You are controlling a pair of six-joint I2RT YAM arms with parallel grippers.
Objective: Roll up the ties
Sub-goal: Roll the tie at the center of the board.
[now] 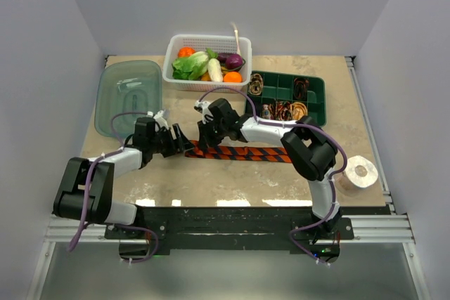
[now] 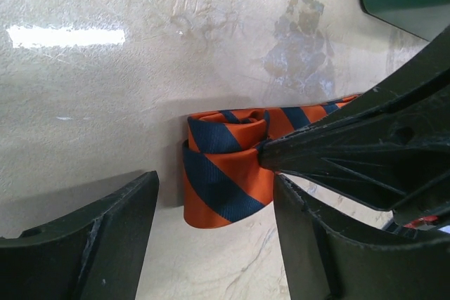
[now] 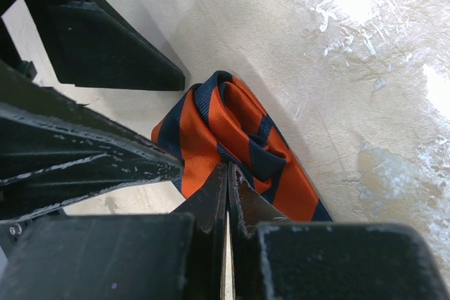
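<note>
Your orange-and-navy striped tie (image 1: 242, 152) lies flat across the middle of the surface (image 1: 211, 184), with its left end already turned over into a loose little coil (image 2: 225, 166). Your left fingers (image 2: 105, 237) stand wide, one on each side of that coil, holding nothing. Your right fingers (image 3: 209, 205) are pressed together, their tips pushed into the coil's centre; you cannot tell whether fabric is caught between them. Other coiled ties (image 1: 295, 109) sit in the green tray (image 1: 281, 86) behind.

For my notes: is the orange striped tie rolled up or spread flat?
Partly rolled: one end of the striped tie is coiled between the left fingers; the rest lies flat on the table.
</note>
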